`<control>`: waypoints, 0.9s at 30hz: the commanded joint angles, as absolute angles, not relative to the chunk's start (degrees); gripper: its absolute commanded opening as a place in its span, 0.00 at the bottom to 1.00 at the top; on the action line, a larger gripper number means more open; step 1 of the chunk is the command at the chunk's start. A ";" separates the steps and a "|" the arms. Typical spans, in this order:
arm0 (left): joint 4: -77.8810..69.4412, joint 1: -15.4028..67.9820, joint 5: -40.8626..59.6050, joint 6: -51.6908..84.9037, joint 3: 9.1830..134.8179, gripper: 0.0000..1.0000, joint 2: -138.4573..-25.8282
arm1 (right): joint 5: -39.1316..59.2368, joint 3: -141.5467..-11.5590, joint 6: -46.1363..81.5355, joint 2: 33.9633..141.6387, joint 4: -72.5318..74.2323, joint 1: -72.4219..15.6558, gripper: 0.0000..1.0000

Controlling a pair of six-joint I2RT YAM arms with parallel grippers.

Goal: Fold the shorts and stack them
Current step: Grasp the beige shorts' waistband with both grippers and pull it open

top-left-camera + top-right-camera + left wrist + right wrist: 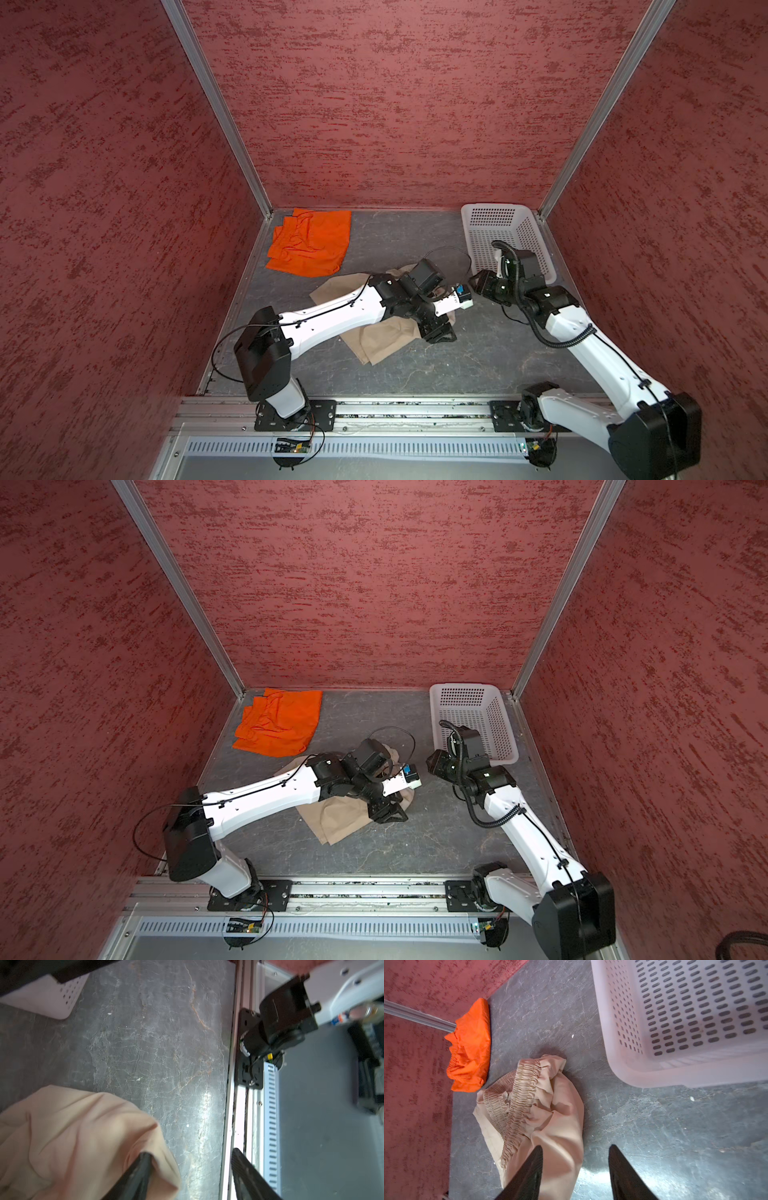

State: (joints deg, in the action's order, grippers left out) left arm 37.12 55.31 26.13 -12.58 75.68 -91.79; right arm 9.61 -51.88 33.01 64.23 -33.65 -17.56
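Matt cloth beige shorts (glossy plastic basket)

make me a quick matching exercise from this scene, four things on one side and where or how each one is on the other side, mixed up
Things:
1. orange shorts
2. beige shorts
3. white basket
4. left gripper

Places or states:
A. far right corner of the table
B. far left corner of the table
C. rumpled mid-table, partly under the left arm
D. jaws apart, at a cloth edge

Pairs: 1-B, 2-C, 3-A, 4-D
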 commanded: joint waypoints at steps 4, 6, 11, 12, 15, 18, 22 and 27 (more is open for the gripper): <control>30.37 45.62 25.78 -0.32 69.67 0.73 -81.94 | 2.42 -58.97 23.15 67.46 -39.78 -28.32 0.57; 28.67 42.00 25.07 4.68 66.04 0.73 -78.53 | -0.48 -60.51 20.11 68.86 -40.52 -33.86 0.57; 24.43 30.64 22.68 22.29 54.63 0.73 -70.28 | -9.64 -63.80 15.41 73.98 -39.89 -48.03 0.58; 24.35 28.31 21.75 25.08 52.46 0.73 -68.87 | -12.08 -65.09 15.05 75.86 -40.26 -51.06 0.58; 24.46 23.02 19.78 30.39 47.49 0.72 -65.37 | -14.70 -68.33 16.25 82.71 -41.49 -56.16 0.59; 23.30 19.42 20.07 33.45 43.66 0.72 -63.03 | -15.58 -70.05 16.59 89.95 -41.55 -59.72 0.60; 21.34 16.29 21.49 36.15 39.84 0.72 -61.85 | -16.47 -71.78 18.08 96.89 -40.85 -61.99 0.62; 19.31 14.60 23.01 40.38 36.73 0.72 -62.65 | -23.29 -72.99 20.92 100.64 -41.27 -62.15 0.64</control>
State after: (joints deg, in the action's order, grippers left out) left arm 22.35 15.25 21.54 36.42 37.76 -62.63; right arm -16.43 -70.22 18.68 100.75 -39.92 -62.17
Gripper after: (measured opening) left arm 0.723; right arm 0.642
